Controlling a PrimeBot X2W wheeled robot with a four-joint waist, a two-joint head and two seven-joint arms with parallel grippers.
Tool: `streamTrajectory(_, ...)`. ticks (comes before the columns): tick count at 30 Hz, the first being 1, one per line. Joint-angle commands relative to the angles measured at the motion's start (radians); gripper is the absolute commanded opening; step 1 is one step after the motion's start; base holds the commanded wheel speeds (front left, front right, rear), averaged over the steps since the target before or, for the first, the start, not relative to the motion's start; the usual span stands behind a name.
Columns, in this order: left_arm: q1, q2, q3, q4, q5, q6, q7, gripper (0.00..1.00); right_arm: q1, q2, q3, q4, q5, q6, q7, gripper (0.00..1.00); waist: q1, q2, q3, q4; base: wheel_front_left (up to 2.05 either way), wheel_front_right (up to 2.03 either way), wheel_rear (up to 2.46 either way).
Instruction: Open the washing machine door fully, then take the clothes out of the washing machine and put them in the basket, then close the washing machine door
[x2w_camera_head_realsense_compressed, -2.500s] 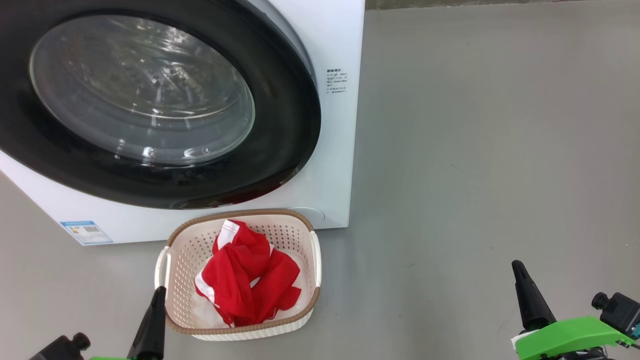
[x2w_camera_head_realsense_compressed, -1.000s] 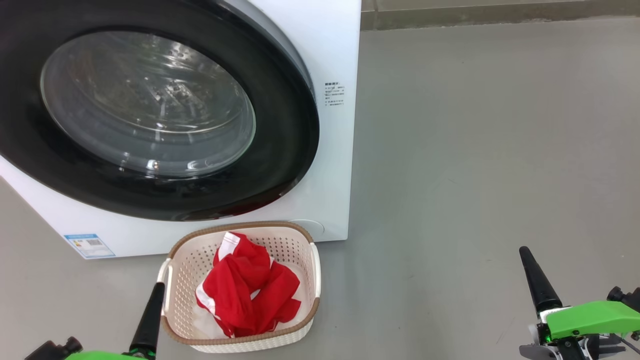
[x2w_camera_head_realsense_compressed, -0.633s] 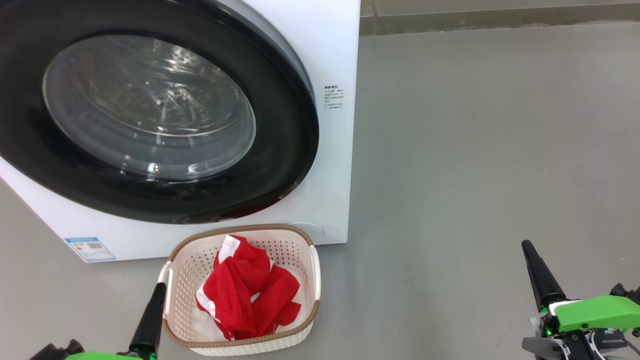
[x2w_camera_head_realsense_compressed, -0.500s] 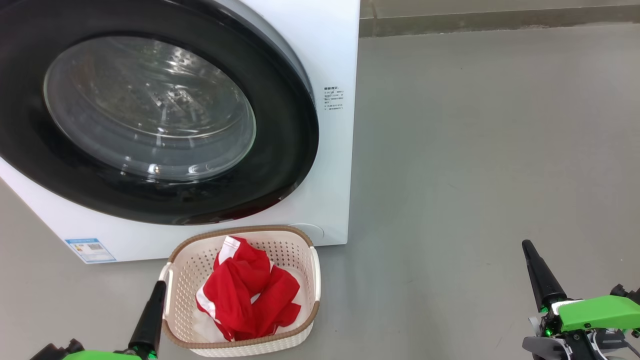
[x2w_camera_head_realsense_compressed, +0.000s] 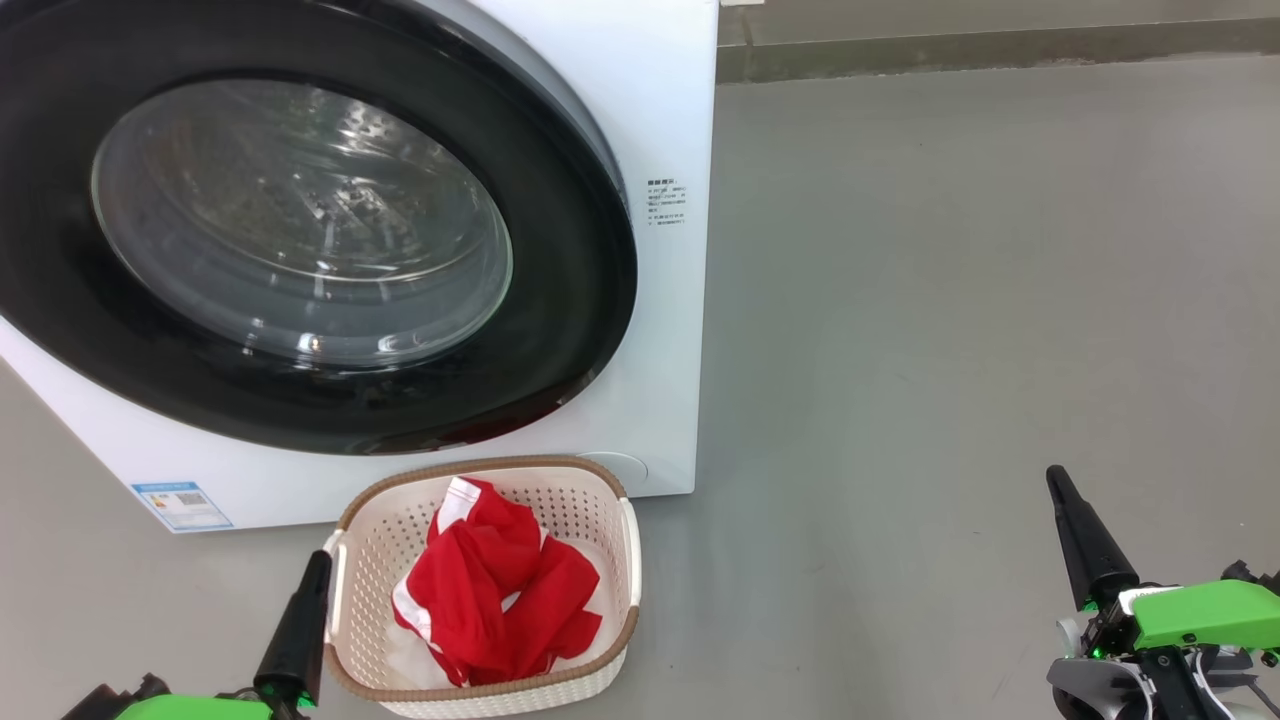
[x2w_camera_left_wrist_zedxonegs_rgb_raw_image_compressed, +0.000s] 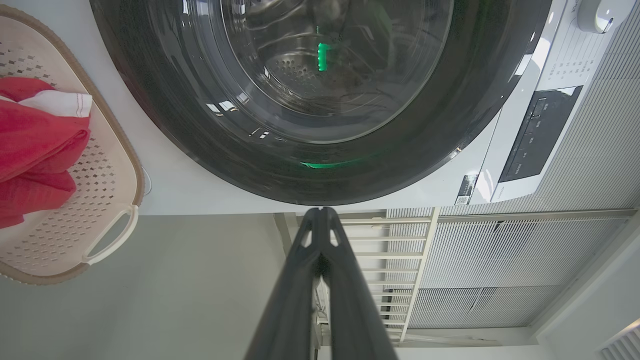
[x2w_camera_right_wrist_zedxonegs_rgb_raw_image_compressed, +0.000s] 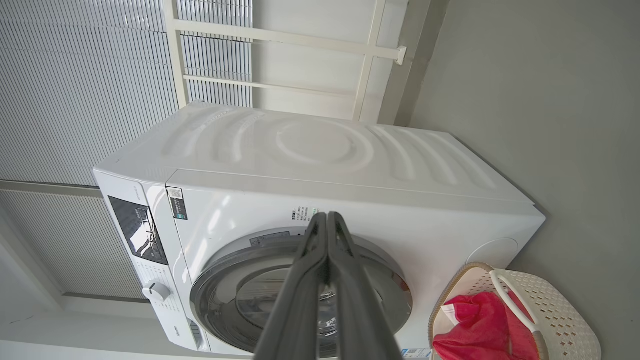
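The white washing machine (x2w_camera_head_realsense_compressed: 660, 120) stands at the upper left with its round black-rimmed door (x2w_camera_head_realsense_compressed: 300, 250) lying flat against its front. In front of it on the floor sits the cream perforated basket (x2w_camera_head_realsense_compressed: 370, 560), holding the red and white clothes (x2w_camera_head_realsense_compressed: 500, 590). My left gripper (x2w_camera_head_realsense_compressed: 318, 562) is shut and empty at the basket's left rim. My right gripper (x2w_camera_head_realsense_compressed: 1052, 475) is shut and empty far to the right over bare floor. The left wrist view looks at the door (x2w_camera_left_wrist_zedxonegs_rgb_raw_image_compressed: 320, 100), the basket (x2w_camera_left_wrist_zedxonegs_rgb_raw_image_compressed: 110, 235) and the clothes (x2w_camera_left_wrist_zedxonegs_rgb_raw_image_compressed: 35, 145). From the right wrist the whole machine (x2w_camera_right_wrist_zedxonegs_rgb_raw_image_compressed: 320, 170) appears.
Grey floor (x2w_camera_head_realsense_compressed: 950, 300) spreads wide to the right of the machine, bounded by a wall base (x2w_camera_head_realsense_compressed: 1000, 40) at the back. A blue label (x2w_camera_head_realsense_compressed: 182, 505) sits low on the machine's front. Behind the machine are white slatted panels (x2w_camera_right_wrist_zedxonegs_rgb_raw_image_compressed: 75, 75) and white rails (x2w_camera_right_wrist_zedxonegs_rgb_raw_image_compressed: 300, 40).
The head camera has tilted up a little, so the machine and basket sit lower in the picture. My right gripper has shifted slightly up and right. The door, basket and clothes stay as they were.
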Motion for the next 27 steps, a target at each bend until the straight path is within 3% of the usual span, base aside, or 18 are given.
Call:
streamTrajectory(1, -0.041, 0.012, 0.034, -0.02, -0.004, -0.007, 0.008, 0.0, -0.041, -0.016, 0.013, -0.03, 0.006, 0.001, 0.006, 0.0, 0.0, 0.0, 0.0, 0.0, 0.0, 0.0, 0.0)
streamTrajectory(27, -0.041, 0.008, 0.041, -0.02, 0.002, -0.007, 0.014, 0.0, -0.042, -0.009, 0.003, -0.029, -0.002, 0.001, 0.013, 0.0, 0.0, 0.0, 0.0, 0.0, 0.0, 0.0, 0.0)
